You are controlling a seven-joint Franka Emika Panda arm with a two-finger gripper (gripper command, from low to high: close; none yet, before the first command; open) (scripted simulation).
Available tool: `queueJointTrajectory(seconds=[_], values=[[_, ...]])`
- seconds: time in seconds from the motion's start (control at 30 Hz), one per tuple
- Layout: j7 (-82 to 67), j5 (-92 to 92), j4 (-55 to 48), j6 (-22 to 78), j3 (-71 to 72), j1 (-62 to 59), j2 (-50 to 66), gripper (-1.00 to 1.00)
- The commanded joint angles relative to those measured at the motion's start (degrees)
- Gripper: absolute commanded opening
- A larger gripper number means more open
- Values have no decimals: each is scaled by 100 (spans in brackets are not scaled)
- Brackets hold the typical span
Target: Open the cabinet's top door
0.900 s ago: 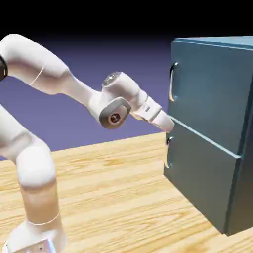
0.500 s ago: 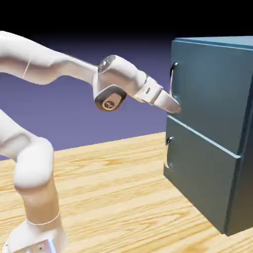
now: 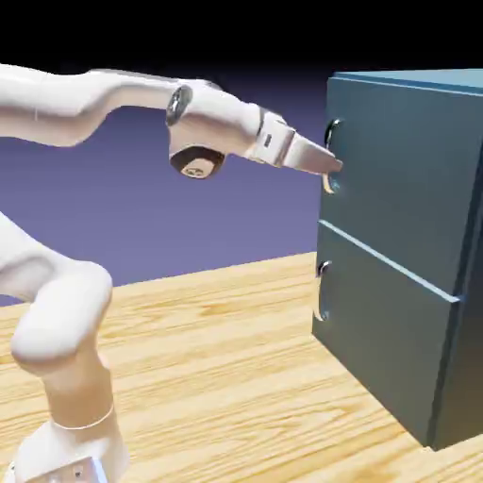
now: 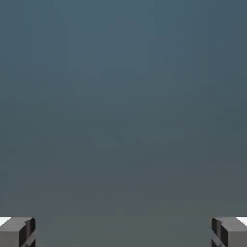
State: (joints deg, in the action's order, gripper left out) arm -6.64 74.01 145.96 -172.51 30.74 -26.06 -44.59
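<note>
One arm [image 3: 215, 121] slants slightly downward toward the top door's handle [image 3: 329, 182].

In the exterior view I've got a pale wooden tabletop [image 3: 217, 377] with streaky yellow-brown grain. The blue-teal cabinet [image 3: 396, 255] stands upright on it, over at three o'clock from my picture's centre, its nearest bottom corner between four and five. At seven o'clock I see my arm's white base [image 3: 71, 451] on the wood.
</note>
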Motion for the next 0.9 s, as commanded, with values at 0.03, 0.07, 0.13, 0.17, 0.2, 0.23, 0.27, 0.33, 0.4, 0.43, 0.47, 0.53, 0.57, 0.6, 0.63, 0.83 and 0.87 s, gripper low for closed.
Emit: queueJointTrajectory(seconds=[0.03,0.07,0.13,0.17,0.2,0.23,0.27,0.33,0.4,0.43,0.47,0.53,0.57,0.6,0.63,0.83,0.87], values=[[-331,499,-101,10,207,-180,-80,0],[-496,748,-152,15,311,-270,-121,0],[-827,1246,-253,25,518,-451,-201,0],[-992,1496,-304,30,621,-541,-241,0],[-1157,1745,-354,35,725,-631,-281,0],[-1323,1994,-405,40,828,-721,-322,0],[-1488,2243,-456,45,932,-811,-362,0],[-1819,2742,-557,56,1139,-991,-442,0],[-2149,3240,-658,66,1346,-1171,-523,0],[-2315,3489,-709,71,1449,-1261,-563,0],[-2480,3739,-760,76,1553,-1351,-603,0],[-2811,4237,-861,86,1760,-1531,-683,0],[-2976,4486,-911,91,1863,-1622,-723,0],[-3141,4736,-962,96,1967,-1712,-764,0],[-3306,4985,-1013,101,2071,-1802,-804,0],[-4298,6480,-1317,131,2692,-2342,-1045,0],[-4464,6729,-1367,136,2795,-2432,-1085,0]])
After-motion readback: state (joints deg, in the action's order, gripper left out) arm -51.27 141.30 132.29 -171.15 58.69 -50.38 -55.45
